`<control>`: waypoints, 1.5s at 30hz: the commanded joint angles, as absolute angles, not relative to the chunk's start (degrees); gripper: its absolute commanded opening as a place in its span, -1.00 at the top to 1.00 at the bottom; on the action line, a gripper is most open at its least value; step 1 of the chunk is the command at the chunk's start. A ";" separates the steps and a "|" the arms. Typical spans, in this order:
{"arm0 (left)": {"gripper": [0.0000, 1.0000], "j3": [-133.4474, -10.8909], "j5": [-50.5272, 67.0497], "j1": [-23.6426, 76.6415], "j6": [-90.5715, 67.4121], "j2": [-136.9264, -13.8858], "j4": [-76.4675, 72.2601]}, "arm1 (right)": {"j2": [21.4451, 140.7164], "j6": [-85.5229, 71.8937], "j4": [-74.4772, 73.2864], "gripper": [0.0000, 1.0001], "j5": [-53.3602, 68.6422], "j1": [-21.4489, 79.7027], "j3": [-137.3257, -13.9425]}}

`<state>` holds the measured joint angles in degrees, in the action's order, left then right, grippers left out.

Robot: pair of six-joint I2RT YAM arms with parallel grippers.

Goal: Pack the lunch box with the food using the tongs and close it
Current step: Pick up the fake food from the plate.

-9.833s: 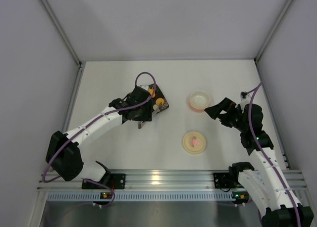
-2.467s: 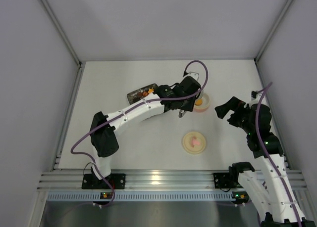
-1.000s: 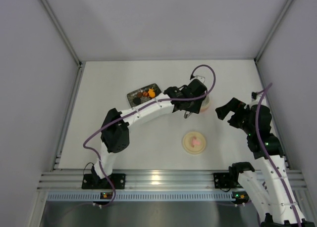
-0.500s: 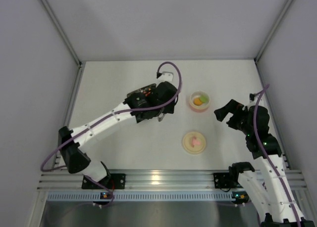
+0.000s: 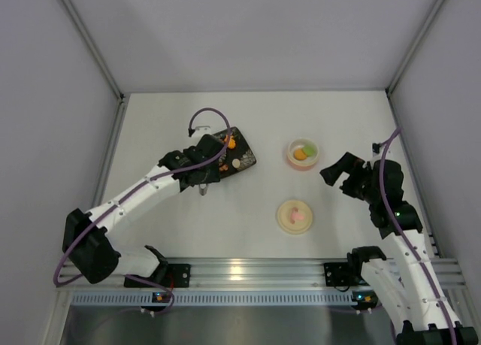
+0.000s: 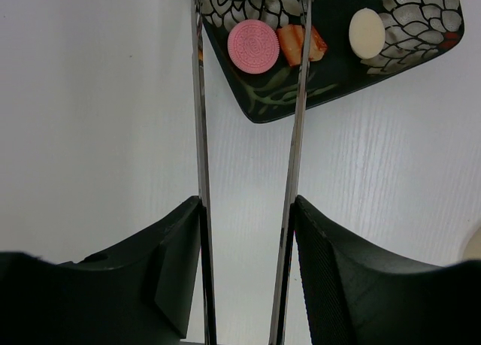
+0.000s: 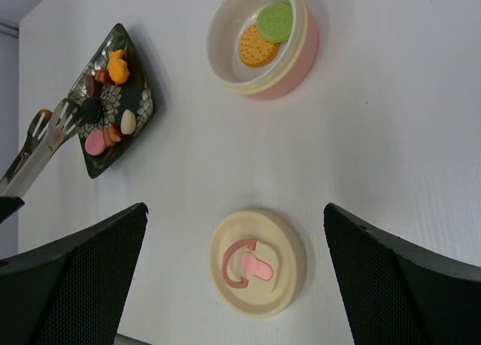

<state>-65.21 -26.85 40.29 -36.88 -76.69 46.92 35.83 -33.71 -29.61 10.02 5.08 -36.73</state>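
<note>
White tabletop [image 5: 225, 119], walled by pale grey panels, carries everything, and a dark square plate with a silvery floral pattern [image 5: 246, 161] serves as the landmark. At that plate's near-left side the left gripper [image 6: 246, 247] is clamped on the handle end of long, thin, silvery metal tongs [image 6: 294, 134]. Its 2 fingers press the 2 arms from outside, probably so that a squeeze would close the tips. The arms stand apart with nothing pinched, and the tips reach over the plate's near-left edge beside a black piece [image 7: 91, 108]. A round pink disc [image 6: 253, 46] shows between the arms; whether they touch it I cannot tell.

About 7 food pieces lie on the plate, among them a cream oval [image 6: 367, 34], a red-orange striped piece [image 6: 314, 43] and an orange lump [image 7: 115, 65] at the far corner. Well to the plate's right stands the small round pink-sided bowl with a cream rim [image 7: 297, 71], open and holding 2 pieces, an orange round [image 7: 258, 50] and a green round [image 7: 275, 20], which touch. To the plate's near right the cream disc lid with a pink knob [image 5: 284, 219] lies knob up, apart from the bowl, which leaves the bowl free for filling. Farther right again, past bowl and lid, the right gripper [image 5: 334, 172] hovers with jaws wide apart and empty, likely kept for the lid
</note>
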 commanded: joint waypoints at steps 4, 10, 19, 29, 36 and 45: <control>-0.10 -64.34 -25.23 37.45 -34.90 -77.43 42.28 | 36.12 -34.45 -25.40 -0.99 11.25 4.13 -36.74; -0.09 -65.30 -24.70 35.78 -33.05 -79.89 40.78 | 36.21 -34.36 -25.40 -0.99 10.99 4.13 -36.91; -0.08 -66.97 -23.73 34.72 -31.38 -83.67 39.38 | 36.30 -34.01 -25.58 -0.99 10.72 4.13 -37.35; -0.04 -67.50 -23.20 34.54 -30.50 -85.60 38.85 | 36.56 -34.10 -25.49 -0.99 10.72 4.13 -37.18; 0.06 -68.38 -22.85 34.45 -30.15 -86.57 38.76 | 36.47 -34.19 -25.23 -0.99 10.81 4.13 -36.74; 0.27 -69.61 -21.53 34.37 -29.97 -86.84 39.29 | 36.04 -34.28 -25.57 -0.99 10.64 4.04 -36.56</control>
